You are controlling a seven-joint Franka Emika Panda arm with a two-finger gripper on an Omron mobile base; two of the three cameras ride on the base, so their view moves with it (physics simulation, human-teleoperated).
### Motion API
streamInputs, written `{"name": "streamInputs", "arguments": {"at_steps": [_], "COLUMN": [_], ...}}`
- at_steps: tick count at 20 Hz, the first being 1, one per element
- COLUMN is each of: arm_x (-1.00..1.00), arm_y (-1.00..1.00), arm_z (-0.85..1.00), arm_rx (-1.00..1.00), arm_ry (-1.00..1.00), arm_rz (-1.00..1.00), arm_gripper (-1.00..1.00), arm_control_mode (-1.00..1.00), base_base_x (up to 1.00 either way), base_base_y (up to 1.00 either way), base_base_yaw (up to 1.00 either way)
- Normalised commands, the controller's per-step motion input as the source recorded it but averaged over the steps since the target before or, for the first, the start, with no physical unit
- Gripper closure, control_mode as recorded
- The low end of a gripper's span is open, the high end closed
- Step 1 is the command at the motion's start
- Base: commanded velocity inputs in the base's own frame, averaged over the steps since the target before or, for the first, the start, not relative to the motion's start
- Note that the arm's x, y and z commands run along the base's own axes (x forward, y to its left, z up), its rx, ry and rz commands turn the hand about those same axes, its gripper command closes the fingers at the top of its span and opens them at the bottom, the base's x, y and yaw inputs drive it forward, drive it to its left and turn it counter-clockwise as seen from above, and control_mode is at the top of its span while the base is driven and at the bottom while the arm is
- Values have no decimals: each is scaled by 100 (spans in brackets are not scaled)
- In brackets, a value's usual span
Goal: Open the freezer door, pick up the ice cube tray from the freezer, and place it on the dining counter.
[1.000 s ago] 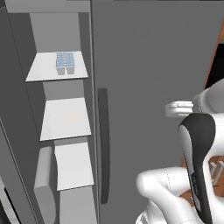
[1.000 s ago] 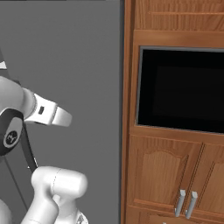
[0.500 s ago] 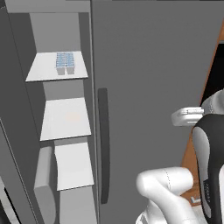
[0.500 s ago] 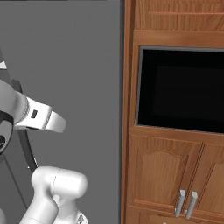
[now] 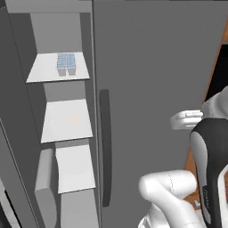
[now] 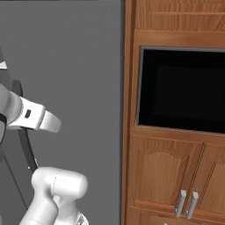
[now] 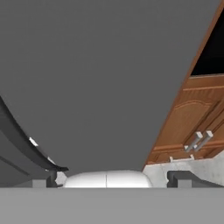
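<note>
Glossy white rounded arm segments, one black joint shell (faint lettering)

Beside the gripper's right stood a wooden cabinet framing a black oven recess, above grey floor.

Flat, even rendered light, no visible source, no glare. Tall matte grey fridge door reads uniformly mid-grey; white freezer shelves are brightest, with soft shading on the compartment walls. Black recessed oven opening shows no detail. Low resolution: edges soft and jagged, small pale blue ice cube tray blurry. No lens distortion.
</note>
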Motion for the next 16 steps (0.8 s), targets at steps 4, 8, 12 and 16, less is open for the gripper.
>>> {"name": "streamInputs", "arguments": {"at_steps": [4,8,12,16], "arm_x": [0,0,0,0], "arm_y": [0,0,0,0], "arm_z": [0,0,0,0], "arm_rx": [0,0,0,0], "arm_ry": [0,0,0,0], "arm_rz": [0,0,0,0], "arm_gripper": [-100,-100,-100,-100], "arm_control_mode": [100,100,100,100], "base_base_x": [-66,-23,13,36], "base_base_y": [41,81,60,9], "base_base_yaw": [5,15,16,14]}}
